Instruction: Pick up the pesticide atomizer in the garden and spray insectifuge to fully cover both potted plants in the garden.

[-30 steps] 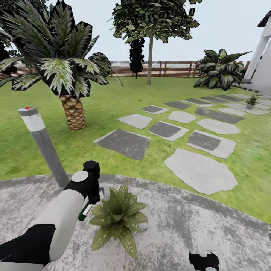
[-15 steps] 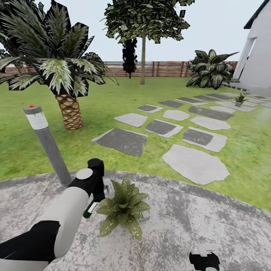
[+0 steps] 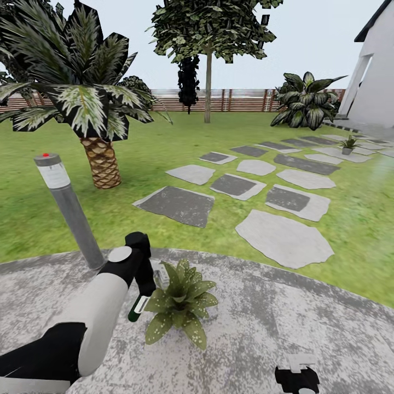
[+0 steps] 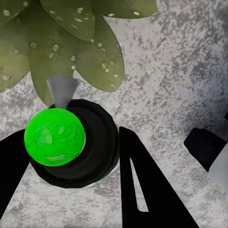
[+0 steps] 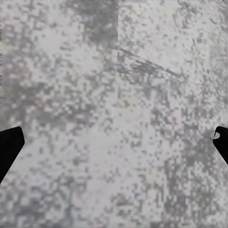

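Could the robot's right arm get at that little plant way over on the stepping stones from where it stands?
Probably not. The right gripper hangs low over the gravel patio, while the far potted plant sits beyond a long stretch of stepping stones and lawn; the robot would likely have to drive closer.

Left pincer clamped round bottle; right pincer spread wide.

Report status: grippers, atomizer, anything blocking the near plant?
Left gripper shut on pesticide atomizer, nozzle at near potted plant. Right gripper open over gravel patio. Second potted plant far off. Nothing in the way.
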Tool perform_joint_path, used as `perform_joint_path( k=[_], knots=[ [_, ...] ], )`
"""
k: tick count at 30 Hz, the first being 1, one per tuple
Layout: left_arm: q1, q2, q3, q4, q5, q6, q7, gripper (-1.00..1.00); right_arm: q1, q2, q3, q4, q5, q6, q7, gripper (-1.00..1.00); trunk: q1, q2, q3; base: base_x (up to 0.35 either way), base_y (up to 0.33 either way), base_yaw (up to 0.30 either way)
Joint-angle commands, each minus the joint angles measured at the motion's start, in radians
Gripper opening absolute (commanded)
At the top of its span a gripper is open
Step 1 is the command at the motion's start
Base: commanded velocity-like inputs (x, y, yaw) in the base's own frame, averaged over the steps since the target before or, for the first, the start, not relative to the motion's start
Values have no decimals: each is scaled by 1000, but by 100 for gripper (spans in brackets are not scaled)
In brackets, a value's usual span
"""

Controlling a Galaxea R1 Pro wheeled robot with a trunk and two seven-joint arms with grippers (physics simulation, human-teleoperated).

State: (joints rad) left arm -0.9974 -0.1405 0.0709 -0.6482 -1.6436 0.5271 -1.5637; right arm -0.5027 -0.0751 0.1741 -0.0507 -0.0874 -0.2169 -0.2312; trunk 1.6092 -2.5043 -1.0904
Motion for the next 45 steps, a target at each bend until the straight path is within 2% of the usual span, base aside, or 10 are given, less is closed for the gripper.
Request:
perform_joint_path(
  k=[1, 11, 15, 19, 22, 34, 42, 44, 45],
  knots=[
    [-3, -1, 6, -1, -10, 10, -7, -100, 0, 0, 8, 1, -9, -3, -2, 100, 0, 0, -1, 0, 0, -94],
    [-7, -16, -2, -1, -18, 8, -7, -100, 0, 0, 8, 1, -9, -3, -2, 100, 0, 0, 6, -109, 105, -216],
    [-4, -13, -5, -1, -19, 7, -7, -100, 0, 0, 8, 1, -9, -3, -2, 100, 0, 0, 9, -253, 183, -230],
    [-3, -9, -47, -1, -19, 7, -7, -100, 0, 0, 8, 1, -9, -3, -2, 100, 0, 0, 9, -44, 30, -62],
    [-5, -7, -58, -1, -19, 8, -7, -100, 0, 0, 8, 1, -9, -3, -2, 100, 0, 0, 9, -5, 3, -7],
    [7, -1, -61, -2, -19, 34, -7, -100, 0, 0, 8, 1, -9, -3, -2, 100, 0, 0, 9, -253, -38, 0],
    [12, 13, -51, -1, -10, 33, -7, -100, 0, 2, 10, 1, -7, -1, 5, 100, 0, 0, 9, -341, 0, 0],
    [36, 20, -48, -2, -6, 33, -7, -100, 0, 5, 11, -2, 2, -1, 8, 100, 0, 0, 9, -262, 0, 0],
    [66, 24, -41, -8, 3, 32, -7, -100, 0, 6, 16, -5, 16, -1, 12, 100, 0, 0, 9, -113, 0, 0]
  ],
)
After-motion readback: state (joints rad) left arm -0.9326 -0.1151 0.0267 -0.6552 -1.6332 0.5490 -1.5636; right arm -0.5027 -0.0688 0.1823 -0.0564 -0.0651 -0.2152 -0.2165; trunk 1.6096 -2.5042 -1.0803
